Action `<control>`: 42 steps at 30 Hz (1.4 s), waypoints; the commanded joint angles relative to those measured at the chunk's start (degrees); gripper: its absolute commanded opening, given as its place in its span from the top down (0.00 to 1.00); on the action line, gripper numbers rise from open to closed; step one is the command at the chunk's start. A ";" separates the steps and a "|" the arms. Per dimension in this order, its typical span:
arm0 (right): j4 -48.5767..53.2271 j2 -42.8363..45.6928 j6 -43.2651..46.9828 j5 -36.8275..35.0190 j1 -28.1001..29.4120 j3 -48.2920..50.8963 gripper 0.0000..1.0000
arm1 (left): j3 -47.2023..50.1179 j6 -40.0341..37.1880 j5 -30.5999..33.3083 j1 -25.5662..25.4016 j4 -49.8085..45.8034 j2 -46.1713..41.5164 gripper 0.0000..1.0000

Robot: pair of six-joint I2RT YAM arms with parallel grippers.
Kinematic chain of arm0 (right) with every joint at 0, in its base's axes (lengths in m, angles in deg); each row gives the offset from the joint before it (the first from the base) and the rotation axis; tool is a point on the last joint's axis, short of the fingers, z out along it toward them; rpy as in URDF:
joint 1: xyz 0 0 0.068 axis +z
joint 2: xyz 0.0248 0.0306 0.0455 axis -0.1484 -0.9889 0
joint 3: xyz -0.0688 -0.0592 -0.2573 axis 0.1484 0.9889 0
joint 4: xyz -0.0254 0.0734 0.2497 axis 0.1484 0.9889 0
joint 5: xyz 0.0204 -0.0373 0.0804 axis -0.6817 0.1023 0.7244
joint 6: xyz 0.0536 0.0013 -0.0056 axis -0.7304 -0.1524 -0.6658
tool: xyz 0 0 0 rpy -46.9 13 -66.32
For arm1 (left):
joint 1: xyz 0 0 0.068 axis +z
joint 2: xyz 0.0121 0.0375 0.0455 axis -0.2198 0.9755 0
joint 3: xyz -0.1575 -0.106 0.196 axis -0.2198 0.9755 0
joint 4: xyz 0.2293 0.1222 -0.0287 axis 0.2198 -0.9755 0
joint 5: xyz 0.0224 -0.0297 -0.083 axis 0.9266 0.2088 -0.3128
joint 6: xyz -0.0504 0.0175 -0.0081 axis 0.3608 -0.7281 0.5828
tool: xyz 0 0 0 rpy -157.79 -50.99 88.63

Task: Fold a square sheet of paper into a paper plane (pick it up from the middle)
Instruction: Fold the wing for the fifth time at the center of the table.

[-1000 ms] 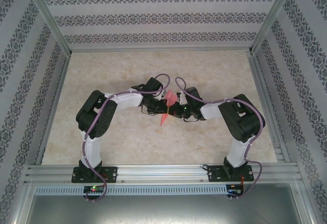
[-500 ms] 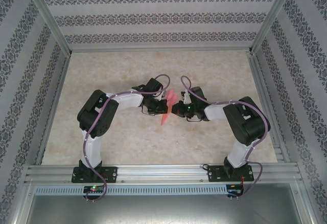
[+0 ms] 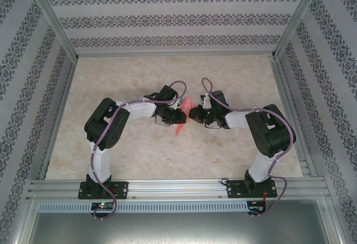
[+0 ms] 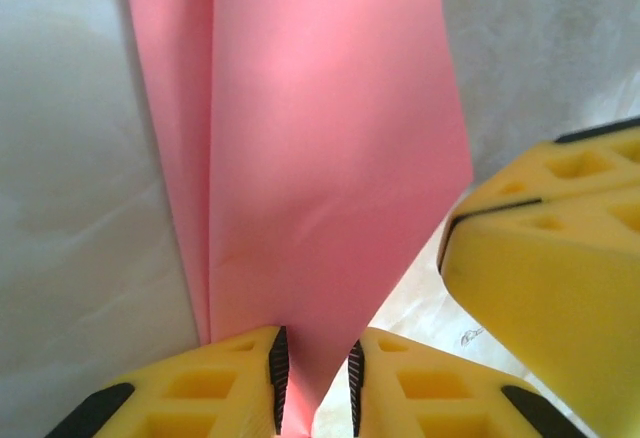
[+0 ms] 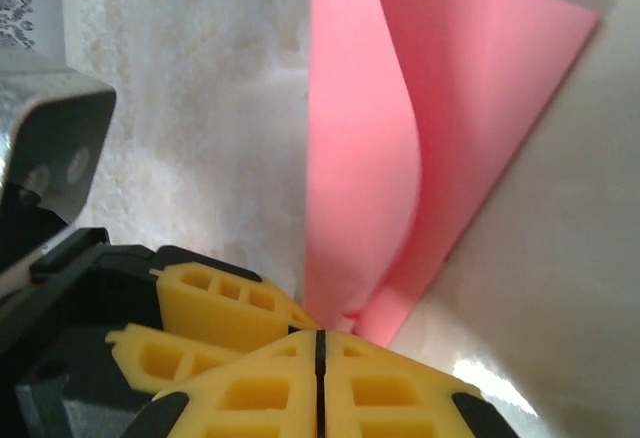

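- left gripper (image 4: 316, 373): jaws stand slightly apart. the narrow end of the paper plane (image 4: 330, 158) runs into the gap, and the pads (image 4: 278, 366) do not look pressed on it.
- right gripper (image 5: 318, 343): jaws together. a folded corner of the pink paper meets the seam at its tips, so it is judged clamped there, and shallowly.
- location: the paper sits between the two grippers at mid-table (image 3: 128, 77), left gripper on its left and right gripper on its right, its point toward the near side.
- step in hand, as judged: a change of hold on the left side while the right carries the paper.
- to do it well: keep the right clamp firm, since a shallow hold on thin paper can slip. bring the left pads back squarely over the crease with the layers aligned. do not pull the two holds apart, as the paper could tear.
- hard to make out: from above, the gripper bodies cover both contact points. whether the near point touches the table cannot be told. the far end is cut off in the left wrist view. the number of folds made is unclear.
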 commanded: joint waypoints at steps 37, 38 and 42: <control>9.07 3.01 2.00 0.25 0.85 0.16 0.80 | 5.84 -5.47 1.34 0.40 3.53 -1.09 0.84; 9.40 2.66 2.01 -0.02 0.83 -0.01 0.78 | 5.83 -5.59 1.21 0.35 3.48 -1.12 0.84; 10.60 1.34 2.24 -0.77 0.83 -1.39 0.72 | 5.74 -5.80 1.02 0.49 3.29 -1.29 0.84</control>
